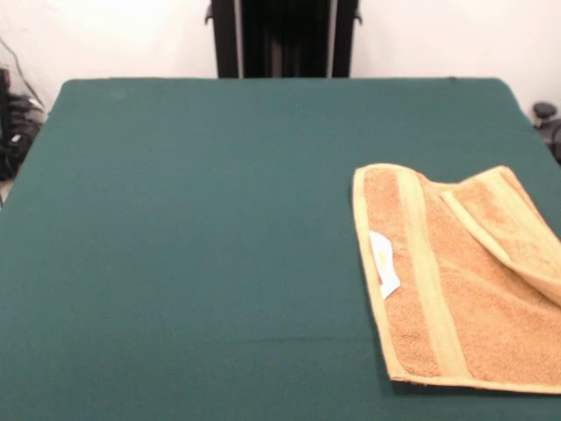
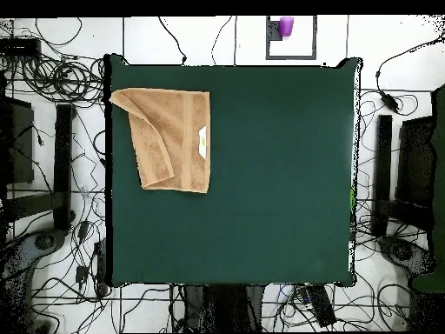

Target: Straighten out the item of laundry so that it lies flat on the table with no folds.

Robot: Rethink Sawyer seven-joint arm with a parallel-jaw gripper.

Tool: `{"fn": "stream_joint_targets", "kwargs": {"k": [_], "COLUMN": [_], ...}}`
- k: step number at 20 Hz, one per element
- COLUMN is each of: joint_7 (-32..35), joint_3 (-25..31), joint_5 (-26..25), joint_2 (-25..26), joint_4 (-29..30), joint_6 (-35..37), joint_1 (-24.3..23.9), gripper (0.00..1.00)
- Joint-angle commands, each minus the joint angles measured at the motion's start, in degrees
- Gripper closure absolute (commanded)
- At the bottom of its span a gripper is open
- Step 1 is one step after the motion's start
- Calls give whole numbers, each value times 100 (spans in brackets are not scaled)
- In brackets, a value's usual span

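Cables (image 2: pixel 61 78) sprawl over the pale floor around the worktop (image 1: pixel 193 228), with dark stands (image 2: pixel 64 165) on both sides and a purple cup (image 2: pixel 286 26) beyond one edge in the overhead view. Only the robot's black pedestal (image 1: pixel 282 37) shows, at the far side; its jaws are out of sight in both views, so their state cannot be told. The orange-tan terry towel (image 1: pixel 473 298) lies near the front view's right edge, on the worktop's dark green cloth. One corner is folded back over it, paler woven bands run across it, and a small white label (image 1: pixel 384 261) sits by its left hem.
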Motion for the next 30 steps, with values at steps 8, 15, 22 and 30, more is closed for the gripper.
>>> {"fn": "stream_joint_targets", "kwargs": {"k": [8, 15, 22, 30], "joint_7": [-273, -609, -764, -314], "joint_3": [1485, 2118, 2500, 2706], "joint_5": [-246, 101, 341, -350], "joint_2": [266, 655, 1015, 506], "joint_4": [352, -216, -646, -167], "joint_6": [-114, 95, 118, 285], "joint_1": [-1035, -1800, -2182, -1615], "gripper": [0, 0, 0, 0]}}
